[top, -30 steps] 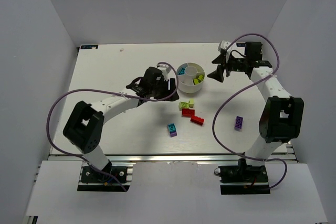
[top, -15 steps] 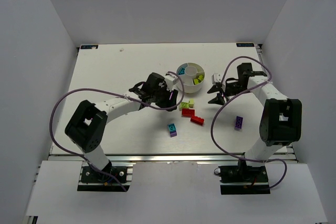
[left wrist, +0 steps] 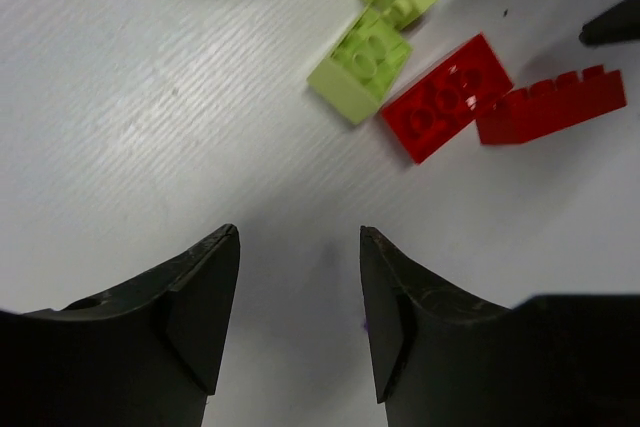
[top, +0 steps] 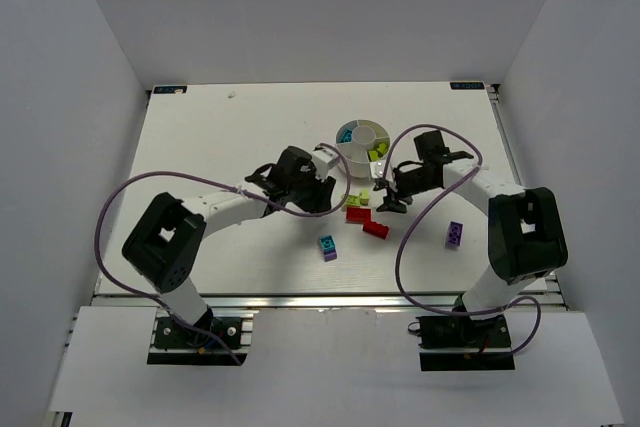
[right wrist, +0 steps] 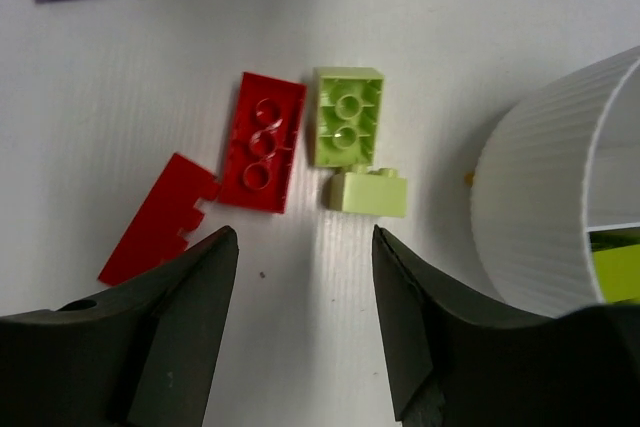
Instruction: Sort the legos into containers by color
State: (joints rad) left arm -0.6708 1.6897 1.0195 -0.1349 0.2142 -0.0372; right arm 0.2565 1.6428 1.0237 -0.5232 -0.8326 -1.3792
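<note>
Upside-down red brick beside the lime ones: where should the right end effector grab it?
I'd take the red brick by its two short ends, coming straight down. It lies flat, hollow side up. The lime brick and the second red brick crowd its long sides, while both short ends look free.

Your white divided dish point(right wrist: 530, 217) holds lime pieces point(top: 377, 154) and cyan pieces point(top: 346, 136). Just beside it on the surface lie two lime bricks point(right wrist: 348, 117) and two red bricks point(right wrist: 262, 142). A cyan-on-purple brick point(top: 327, 246) and a purple brick point(top: 455, 234) sit farther off.
</note>
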